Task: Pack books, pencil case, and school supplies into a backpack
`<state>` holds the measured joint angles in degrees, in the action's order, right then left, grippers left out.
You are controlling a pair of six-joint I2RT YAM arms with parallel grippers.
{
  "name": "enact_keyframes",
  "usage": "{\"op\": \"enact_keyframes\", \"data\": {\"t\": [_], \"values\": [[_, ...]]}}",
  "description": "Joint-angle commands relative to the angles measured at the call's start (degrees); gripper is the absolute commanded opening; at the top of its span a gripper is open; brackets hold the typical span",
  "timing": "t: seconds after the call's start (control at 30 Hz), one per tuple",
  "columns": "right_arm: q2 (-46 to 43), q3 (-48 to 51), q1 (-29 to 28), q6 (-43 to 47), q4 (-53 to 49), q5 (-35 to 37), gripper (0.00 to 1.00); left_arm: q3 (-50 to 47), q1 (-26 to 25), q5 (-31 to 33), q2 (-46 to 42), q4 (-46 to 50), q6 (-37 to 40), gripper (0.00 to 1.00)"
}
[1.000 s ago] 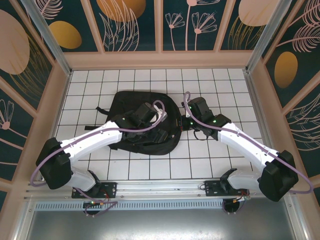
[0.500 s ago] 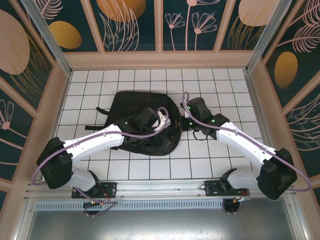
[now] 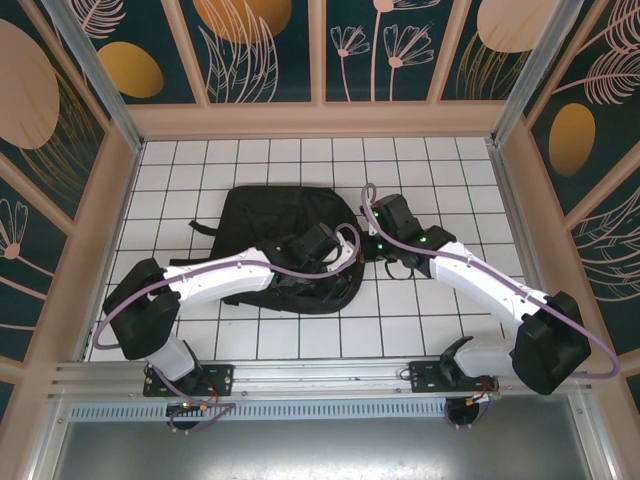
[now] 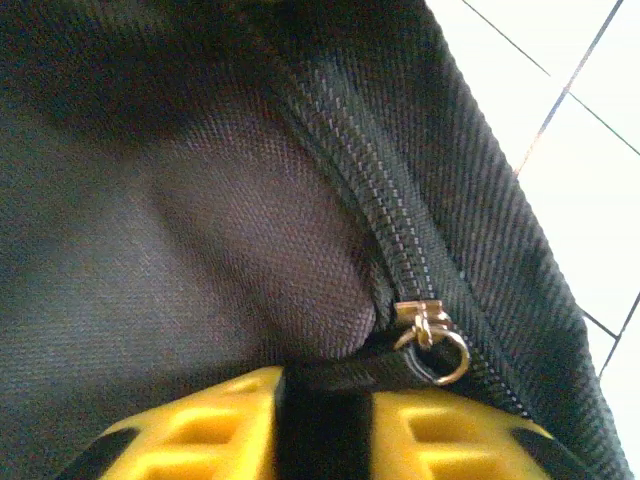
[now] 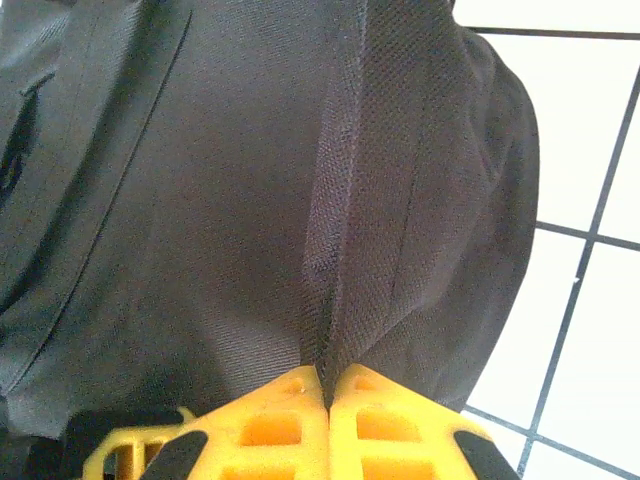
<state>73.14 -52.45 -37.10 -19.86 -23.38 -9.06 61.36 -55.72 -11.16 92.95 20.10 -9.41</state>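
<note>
- Black fabric backpack [image 3: 262,212] lies flat on the white-tiled table [image 3: 300,335], about mid-table.
- Left claw [image 4: 322,400]: clenched on the black zip pull tab [image 4: 335,372], which hangs from a metal ring [image 4: 445,355] on the zip.
- Right claw [image 5: 327,378]: fingers pressed together, pinching a fold of backpack fabric at its right-hand edge.

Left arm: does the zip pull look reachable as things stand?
Likely yes. The pull tab off the zip slider sits between the left fingers with nothing covering it; the right fingers pinch a fold of the backpack, which should steady the fabric.
</note>
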Motion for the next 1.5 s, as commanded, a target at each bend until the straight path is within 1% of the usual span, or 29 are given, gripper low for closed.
{"op": "enact_keyframes", "data": {"t": [0.0,0.03,0.1,0.3,0.57,0.7,0.83,1.1,1.3,1.47], "values": [[-0.7,-2.7,-0.4,0.1,4.8,-1.4,0.0,1.3,-0.9,-2.7,0.7,-2.0,-0.1,0.03],[-0.6,-2.5,-0.4,0.2,4.8,-1.2,0.0,1.1,-0.9,-3.0,0.3,-2.2,-0.2,0.0],[-0.4,-2.2,-0.3,0.5,4.6,-0.2,0.0,0.6,-0.8,-2.8,-1.3,-2.6,-0.5,0.0],[-0.6,-1.1,1.2,0.6,4.0,1.7,0.0,-2.3,-0.8,1.7,-8.9,-2.0,-0.8,0.0],[-0.4,-1.4,2.3,0.0,3.7,3.3,0.0,-6.9,-0.9,2.7,-13.3,-3.3,-2.4,0.0],[0.0,-1.6,2.4,-0.1,3.2,4.1,0.0,-7.6,-0.8,3.5,-15.5,-3.7,-2.8,0.0],[0.2,-1.8,2.4,0.1,2.4,4.6,0.0,-8.7,-0.9,3.5,-17.1,-4.2,-3.0,0.0],[1.1,-2.4,2.4,-0.3,0.8,7.2,0.0,-13.9,-0.8,0.2,-20.4,-6.7,-4.7,0.0],[3.1,-3.9,2.6,-0.5,-0.7,9.7,0.0,-16.8,-0.8,0.0,-23.0,-6.0,-5.6,0.0],[3.6,-4.4,2.6,-1.0,-0.4,9.1,0.0,-18.3,-0.9,1.0,-24.7,-5.9,-5.7,0.0]]}}
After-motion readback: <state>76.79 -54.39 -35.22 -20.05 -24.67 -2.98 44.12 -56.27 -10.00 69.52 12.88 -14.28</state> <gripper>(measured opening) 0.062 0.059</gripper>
